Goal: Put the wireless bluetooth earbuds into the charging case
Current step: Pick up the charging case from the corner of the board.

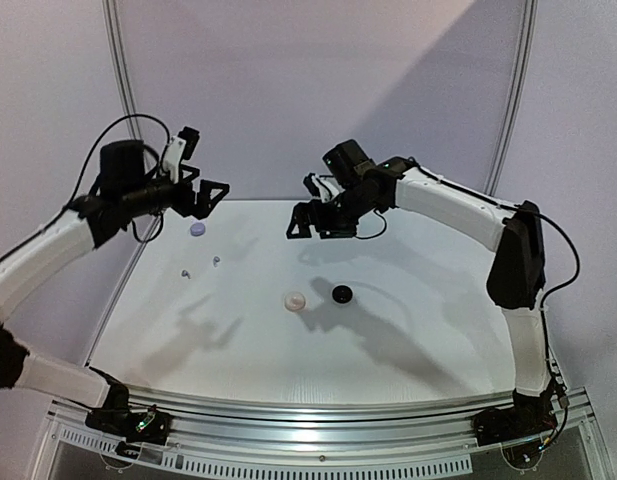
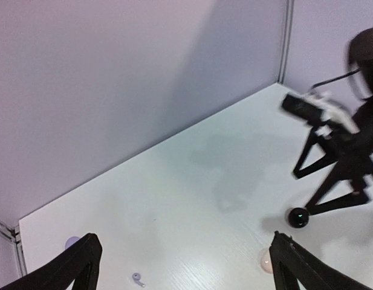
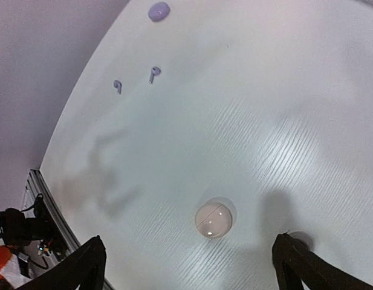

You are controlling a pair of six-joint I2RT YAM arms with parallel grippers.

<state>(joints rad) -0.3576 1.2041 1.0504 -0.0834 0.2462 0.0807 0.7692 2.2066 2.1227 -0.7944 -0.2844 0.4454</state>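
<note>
Both gape, seemingly empty: left gripper [image 1: 215,198], right gripper [image 1: 300,208].

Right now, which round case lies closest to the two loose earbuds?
The lavender case, just behind the earbuds; the white case and black case sit farther right.

We get soft, fairly bright light with a lavender tint. Blurry grey shadows lie on the white table [image 1: 243,290], and a broad one slants across the back wall [image 1: 288,80]. Glare streaks the front rail [image 1: 318,415]. The left wrist view smears the right arm [image 2: 355,130].
</note>
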